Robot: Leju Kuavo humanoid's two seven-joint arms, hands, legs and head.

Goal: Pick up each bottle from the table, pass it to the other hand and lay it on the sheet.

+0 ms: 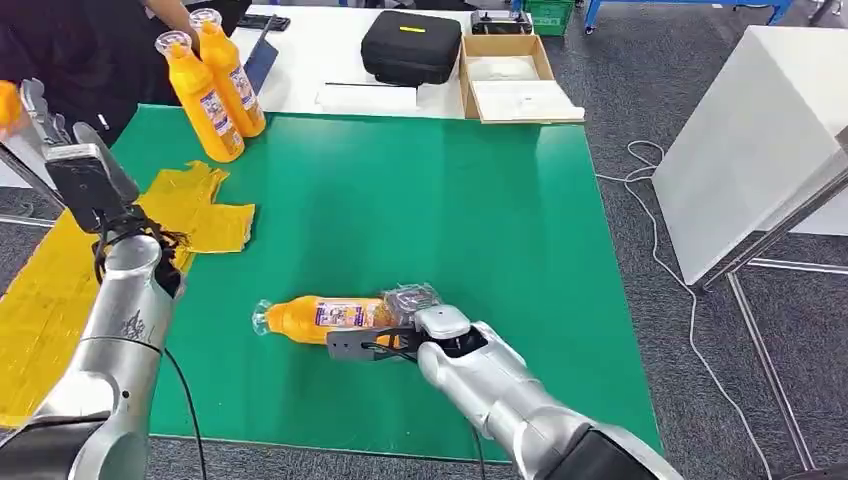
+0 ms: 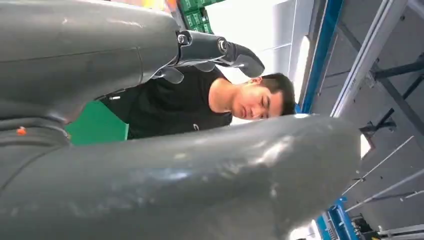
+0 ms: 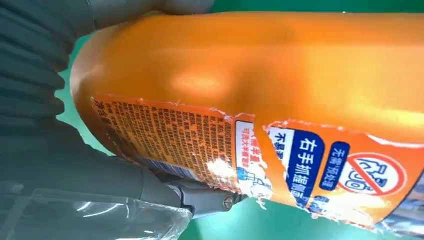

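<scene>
An orange bottle (image 1: 318,318) with a clear cap lies on its side on the green table (image 1: 430,210), cap toward the left. My right hand (image 1: 395,338) grips its base end. In the right wrist view the bottle (image 3: 260,95) presses against the palm, with a dark finger (image 3: 200,197) under its torn label. My left hand (image 1: 35,108) is raised at the far left, above the yellow sheet (image 1: 55,290). In the left wrist view the left hand (image 2: 90,55) has its fingers apart and holds nothing. Two more orange bottles (image 1: 205,100) stand upright at the back left.
A person in a black shirt (image 2: 170,107) stands behind the back-left corner. A black case (image 1: 410,45) and an open cardboard box (image 1: 510,75) sit on the white table beyond. A white table (image 1: 760,130) and cables (image 1: 650,190) are on the right. Something orange (image 1: 8,100) shows at the left edge.
</scene>
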